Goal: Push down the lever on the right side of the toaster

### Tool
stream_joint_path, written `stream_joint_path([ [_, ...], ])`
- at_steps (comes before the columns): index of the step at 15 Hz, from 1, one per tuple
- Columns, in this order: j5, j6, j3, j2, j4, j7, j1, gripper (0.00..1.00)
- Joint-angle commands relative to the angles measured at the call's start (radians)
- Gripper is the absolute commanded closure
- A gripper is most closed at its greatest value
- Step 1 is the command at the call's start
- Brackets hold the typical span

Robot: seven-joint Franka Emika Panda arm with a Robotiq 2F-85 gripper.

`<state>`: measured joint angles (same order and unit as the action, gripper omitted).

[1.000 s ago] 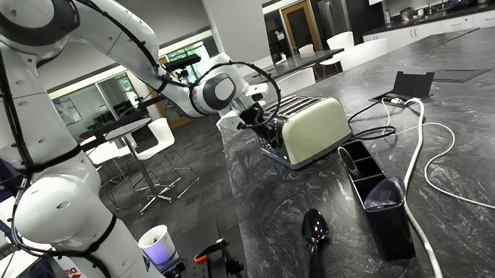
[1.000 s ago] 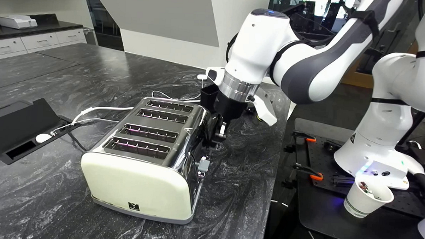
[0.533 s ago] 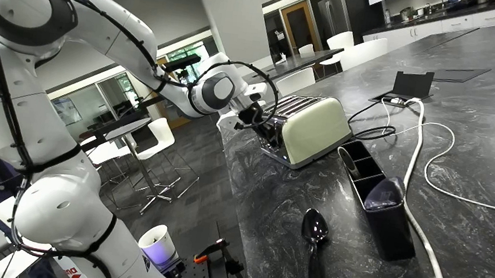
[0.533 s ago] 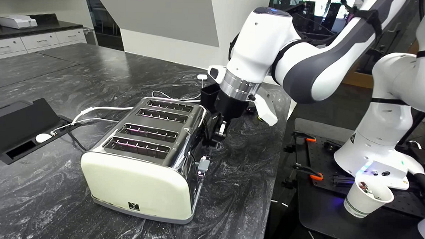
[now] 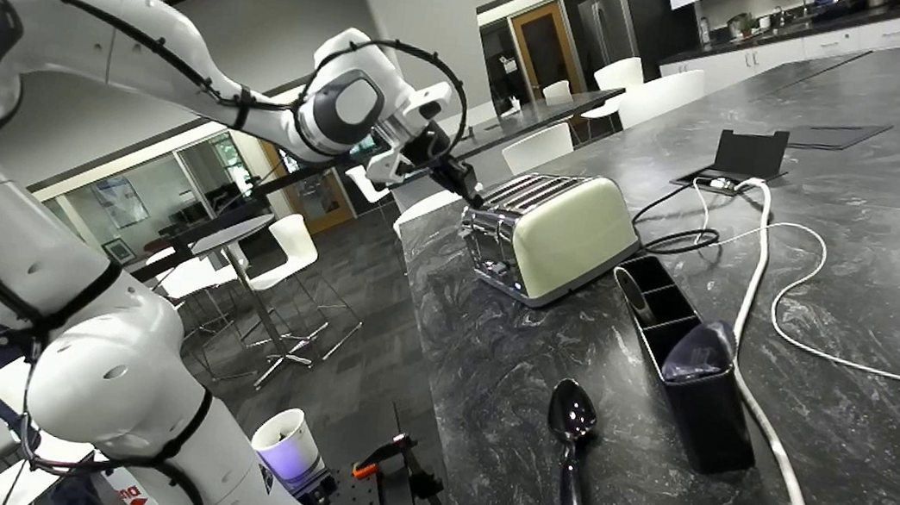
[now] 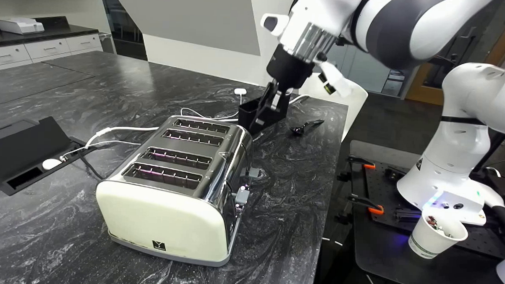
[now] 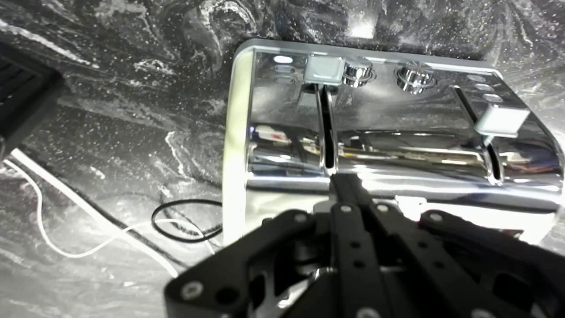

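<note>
The toaster, with a cream side and chrome front, shows in both exterior views (image 5: 577,247) (image 6: 161,218) and the wrist view (image 7: 393,108). In the wrist view, the left lever (image 7: 324,70) sits at the base end of its slot, beside a knob. The right lever (image 7: 503,120) stands about midway along its slot. In an exterior view, these are the far lever (image 6: 253,172) and the near lever (image 6: 242,196). My gripper (image 7: 346,176) is shut and empty, fingertips together. In both exterior views (image 5: 476,199) (image 6: 255,125) it is by the toaster's upper front edge; contact cannot be told.
A black caddy (image 5: 706,417) stands beside the toaster, with a black spoon (image 5: 572,412) lying near it. A white cable (image 5: 773,443) runs past to a raised black outlet box (image 5: 750,153). A paper cup (image 6: 436,232) stands by the robot's base.
The gripper has risen almost straight up from the toaster's front, where it was low beside the far lever. That lever, hidden before in an exterior view, now shows. The toaster has not moved.
</note>
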<state>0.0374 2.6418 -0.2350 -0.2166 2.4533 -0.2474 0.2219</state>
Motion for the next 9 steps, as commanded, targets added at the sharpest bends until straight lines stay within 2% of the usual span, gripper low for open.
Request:
stream_joint_path([
  [1,-0.058,-0.162,0.018,-0.155,-0.012,0.085,0.011,1.00],
  [4,-0.064,-0.251,0.021,-0.223,-0.029,0.107,0.002,1.00],
  [9,-0.062,-0.302,0.028,-0.267,-0.038,0.120,0.000,1.00],
])
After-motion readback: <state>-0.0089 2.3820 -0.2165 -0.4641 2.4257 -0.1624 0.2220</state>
